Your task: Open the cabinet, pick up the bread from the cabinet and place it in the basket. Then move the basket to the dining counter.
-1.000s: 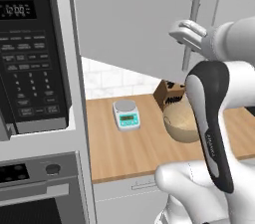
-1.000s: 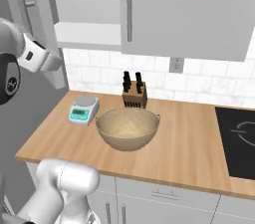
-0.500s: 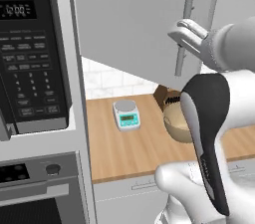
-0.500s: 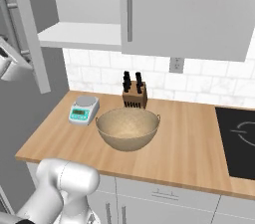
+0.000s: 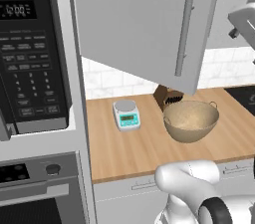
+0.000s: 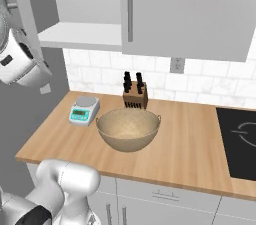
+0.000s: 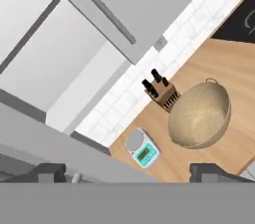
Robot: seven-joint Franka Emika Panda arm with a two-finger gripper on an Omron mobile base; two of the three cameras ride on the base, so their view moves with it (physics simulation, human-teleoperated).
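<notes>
The cabinet's left door (image 5: 139, 24) stands swung open, its bar handle (image 5: 185, 29) free. The right door (image 6: 185, 9) is shut. A white shelf (image 6: 85, 35) shows inside; the bread is hidden from view. The tan woven basket (image 6: 128, 129) sits on the wood counter below the cabinet, also seen as basket (image 5: 191, 120) and basket (image 7: 200, 114). My gripper (image 7: 132, 173) is open, its fingertips (image 7: 50, 172) wide apart with nothing between them, close to the open door's edge and high above the counter. The dining counter is out of view.
A small scale (image 6: 84, 110) and a knife block (image 6: 135, 94) stand behind the basket on the short wood counter (image 6: 190, 149). A black microwave (image 5: 30, 54) with an oven under it is at the left. A black cooktop (image 6: 242, 139) lies at the right.
My gripper has opened and let go of the left door's handle, and the hand has drawn away to the right. The door stays open.
</notes>
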